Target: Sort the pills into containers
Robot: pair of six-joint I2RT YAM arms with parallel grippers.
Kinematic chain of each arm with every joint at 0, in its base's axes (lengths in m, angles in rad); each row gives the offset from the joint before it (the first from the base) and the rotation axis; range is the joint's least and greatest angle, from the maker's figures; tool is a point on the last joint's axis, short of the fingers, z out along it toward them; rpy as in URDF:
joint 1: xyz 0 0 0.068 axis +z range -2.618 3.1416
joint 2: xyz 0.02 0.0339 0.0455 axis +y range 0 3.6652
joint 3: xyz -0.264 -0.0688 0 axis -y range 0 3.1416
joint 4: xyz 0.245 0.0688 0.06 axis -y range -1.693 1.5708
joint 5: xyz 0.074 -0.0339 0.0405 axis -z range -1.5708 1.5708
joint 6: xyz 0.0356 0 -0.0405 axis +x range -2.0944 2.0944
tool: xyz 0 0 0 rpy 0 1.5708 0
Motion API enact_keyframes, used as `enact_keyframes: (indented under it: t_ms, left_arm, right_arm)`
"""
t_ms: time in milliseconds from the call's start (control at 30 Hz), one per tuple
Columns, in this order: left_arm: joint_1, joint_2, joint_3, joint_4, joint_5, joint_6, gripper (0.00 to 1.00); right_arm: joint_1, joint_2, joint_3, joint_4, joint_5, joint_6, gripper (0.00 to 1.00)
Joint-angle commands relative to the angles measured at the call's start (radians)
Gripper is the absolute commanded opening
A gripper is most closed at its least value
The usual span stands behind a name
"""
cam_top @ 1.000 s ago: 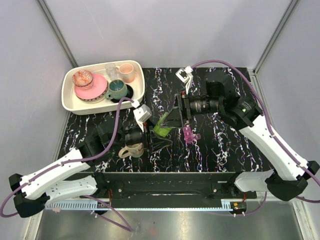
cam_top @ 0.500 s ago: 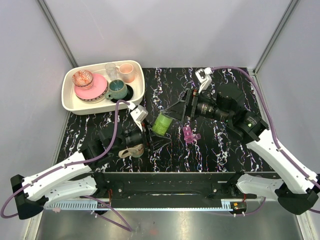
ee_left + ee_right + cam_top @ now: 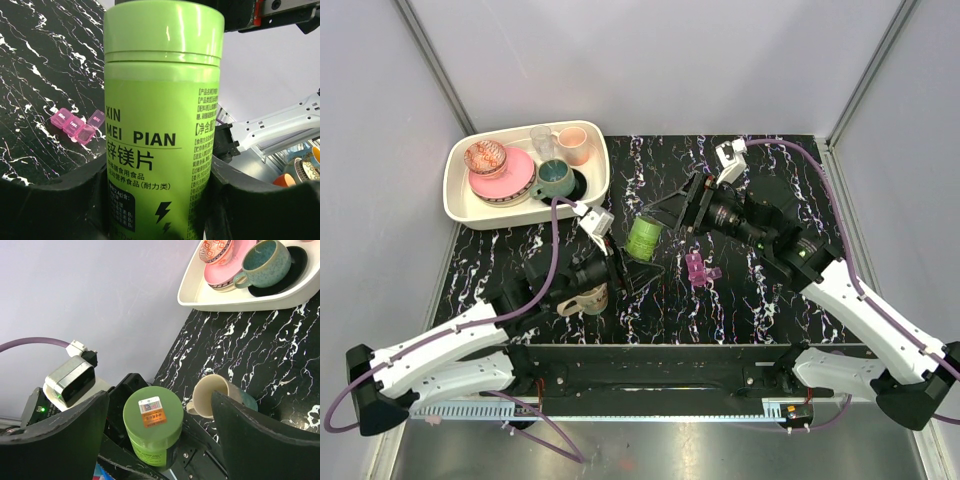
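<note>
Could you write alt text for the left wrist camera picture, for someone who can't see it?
A lime-green bottle with its cap on, printed XIN MEI PIAN, fills the frame, held between black jaws. Behind it, left of frame, a small pink pill box lies on the black white-veined tabletop.

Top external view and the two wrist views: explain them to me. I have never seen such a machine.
Two robot arms are bolted to a black table. One camera looks down from above; one sits on each wrist, showing its own fingers. The left gripper is shut on a green bottle, its cap on. The right gripper stands open near that cap, not touching it. On the table lie a purple pill box, a beige mug and a white tray of dishes.
</note>
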Motion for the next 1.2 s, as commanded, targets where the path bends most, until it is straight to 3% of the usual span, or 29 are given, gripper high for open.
enact_keyframes:
  t_ms: [0,667,933,1167]
  left_arm:
    - [-0.005,0.005,0.026,0.090,-0.035,-0.016,0.00]
    - [-0.005,0.051,0.076,0.100,-0.037,-0.010,0.00]
    - [-0.005,0.051,0.073,0.103,-0.038,-0.010,0.00]
    - [-0.005,0.058,0.073,0.107,-0.040,-0.013,0.00]
  right_arm:
    - [0.005,-0.003,-0.007,0.088,0.019,0.023,0.88]
    - [0.005,0.028,-0.033,0.087,-0.065,0.040,0.76]
    - [0.005,0.032,-0.036,0.087,-0.076,0.043,0.64]
    - [0.005,0.046,-0.034,0.085,-0.099,0.046,0.62]
